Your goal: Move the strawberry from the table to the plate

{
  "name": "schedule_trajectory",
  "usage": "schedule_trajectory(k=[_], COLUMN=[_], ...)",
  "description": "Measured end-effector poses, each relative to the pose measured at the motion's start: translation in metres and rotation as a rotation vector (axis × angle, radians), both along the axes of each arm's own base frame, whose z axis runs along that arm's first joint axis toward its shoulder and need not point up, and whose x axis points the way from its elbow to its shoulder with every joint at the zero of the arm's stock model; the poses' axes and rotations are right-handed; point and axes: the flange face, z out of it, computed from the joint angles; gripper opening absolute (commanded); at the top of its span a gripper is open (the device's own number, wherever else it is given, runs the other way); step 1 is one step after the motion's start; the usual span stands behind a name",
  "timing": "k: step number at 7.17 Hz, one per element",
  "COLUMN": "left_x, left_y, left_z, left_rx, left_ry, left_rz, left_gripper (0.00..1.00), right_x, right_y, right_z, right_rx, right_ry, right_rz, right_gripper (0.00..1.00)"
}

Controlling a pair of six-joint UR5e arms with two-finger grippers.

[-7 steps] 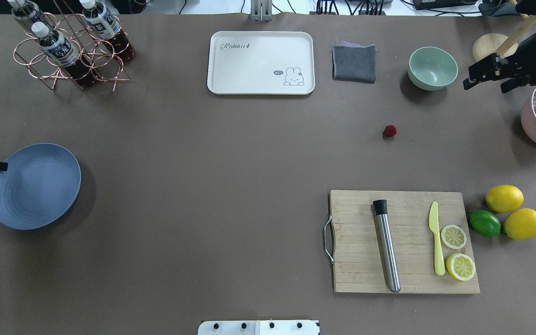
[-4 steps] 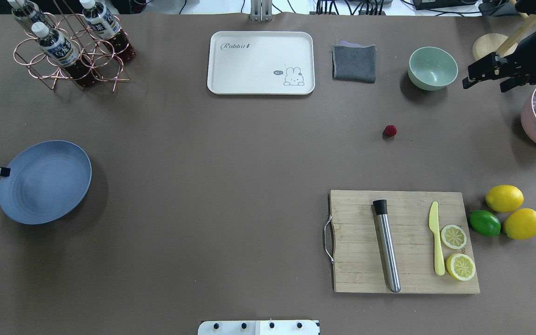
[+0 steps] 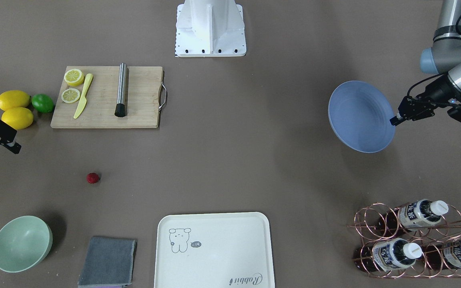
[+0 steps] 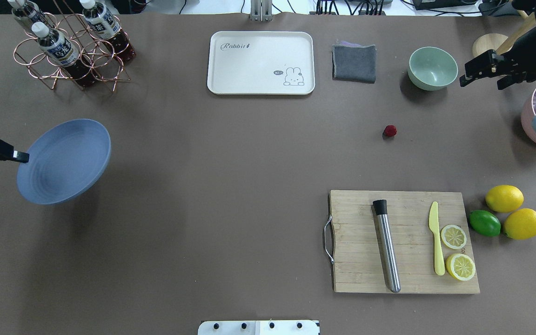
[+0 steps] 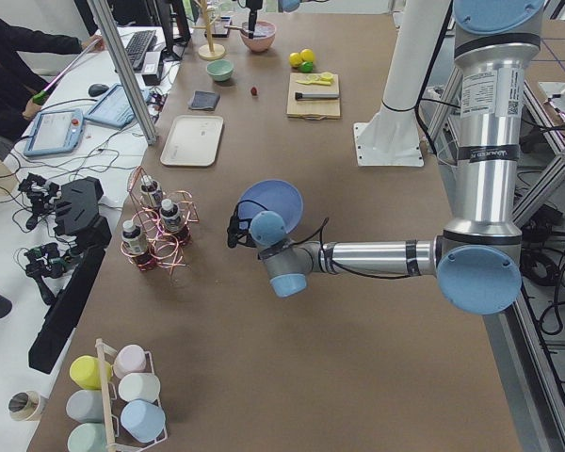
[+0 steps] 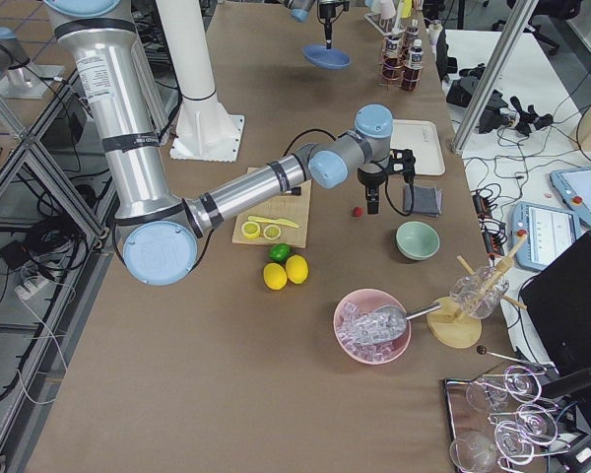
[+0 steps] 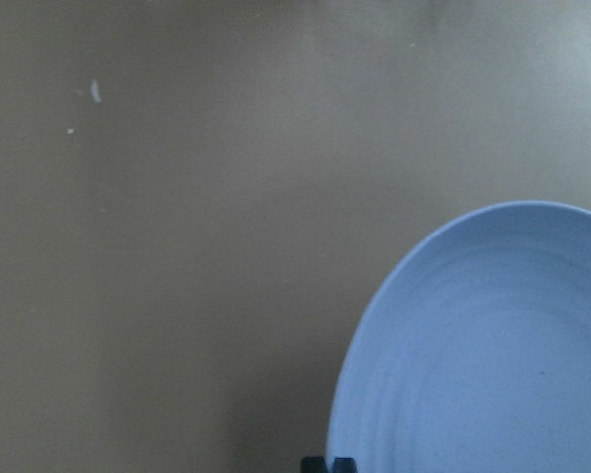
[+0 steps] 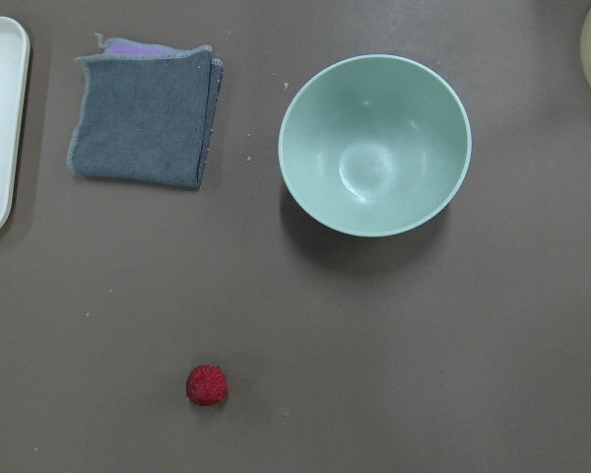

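The left pincer, clamped on the outer rim of the plate, has swung it inward and it now hangs tilted above the bench — a second ago it was further out toward the edge. It looks as if the plate is being brought toward the fruit. The strawberry has not moved. It sits on bare bench, well apart from the plate and near the bowl. The right pincer, spread wide and empty, has edged a little toward the bowl — not yet over the berry, so the pick itself is still to come.
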Motion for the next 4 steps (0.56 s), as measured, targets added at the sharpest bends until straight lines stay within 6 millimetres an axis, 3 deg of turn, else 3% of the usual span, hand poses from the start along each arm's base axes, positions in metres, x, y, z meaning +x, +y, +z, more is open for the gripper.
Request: schedule_trajectory(k=[2, 4], left_x=[0.034, 0.09], left_y=[-0.041, -0.042], left_z=[-0.058, -0.128], left_rx=[-0.009, -0.022], left_ry=[-0.002, -0.056], left_rz=[-0.044, -0.077], left_gripper=[0.0, 0.0], right_x=[-0.017, -0.048], right_y=[0.0, 0.007], right_z=[-0.005, -0.01], right_rx=[-0.014, -0.024], right_ry=[0.011, 0.033], right_rz=[0.015, 0.021], right_gripper=[1.0, 1.0])
